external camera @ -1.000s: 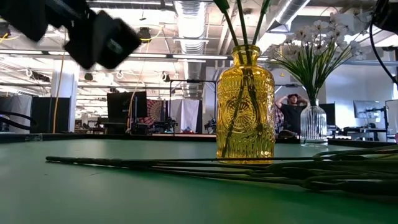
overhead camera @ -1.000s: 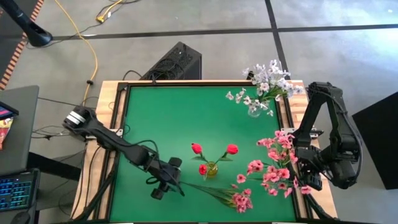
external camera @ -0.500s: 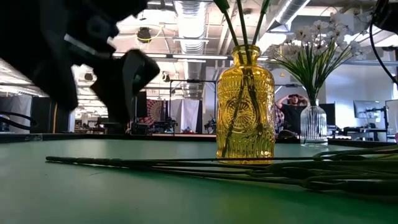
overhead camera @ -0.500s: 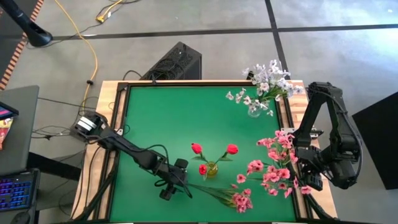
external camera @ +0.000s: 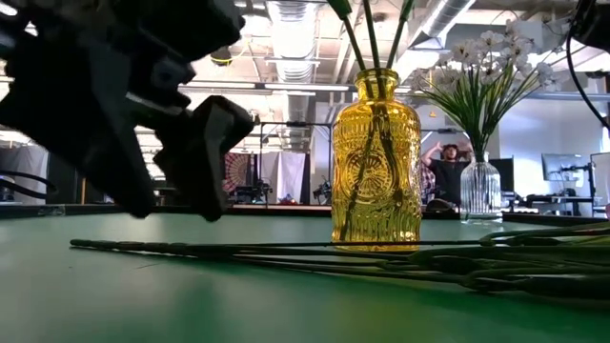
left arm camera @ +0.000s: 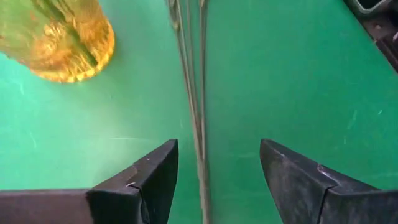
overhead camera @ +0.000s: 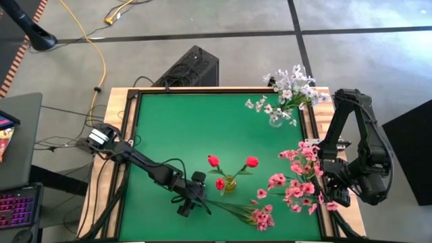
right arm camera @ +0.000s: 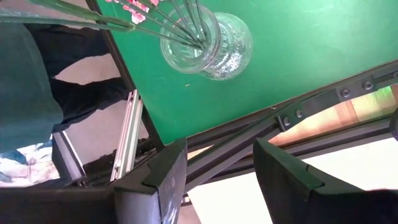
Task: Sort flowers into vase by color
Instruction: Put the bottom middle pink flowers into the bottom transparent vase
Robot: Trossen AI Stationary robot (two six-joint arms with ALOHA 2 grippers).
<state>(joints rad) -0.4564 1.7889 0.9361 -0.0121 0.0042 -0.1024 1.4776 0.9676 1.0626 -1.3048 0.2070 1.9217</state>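
A pink spray (overhead camera: 258, 217) lies flat on the green table, and its long green stems (left arm camera: 198, 118) reach toward my left gripper (overhead camera: 191, 201). That gripper hangs open just above the stem ends (external camera: 95, 246), one finger on either side of them in the left wrist view (left arm camera: 214, 180). Beside it a yellow glass vase (overhead camera: 229, 183) holds three red buds. A clear vase (right arm camera: 205, 40) with pink sprays (overhead camera: 297, 179) stands at the table's right edge. Another clear vase (overhead camera: 275, 121) far right holds white flowers. My right gripper (overhead camera: 335, 196) waits open past the right edge.
The yellow vase (external camera: 375, 162) stands close behind the lying stems (external camera: 334, 257). The table's metal frame (right arm camera: 298, 109) runs under my right gripper (right arm camera: 217, 174). A person shows far back in the room in the low view. Bare green surface (overhead camera: 182, 128) lies far left.
My left gripper has moved slightly toward the table's right edge and come down over the stem ends of the lying pink spray. The flowers and vases have stayed where they were.
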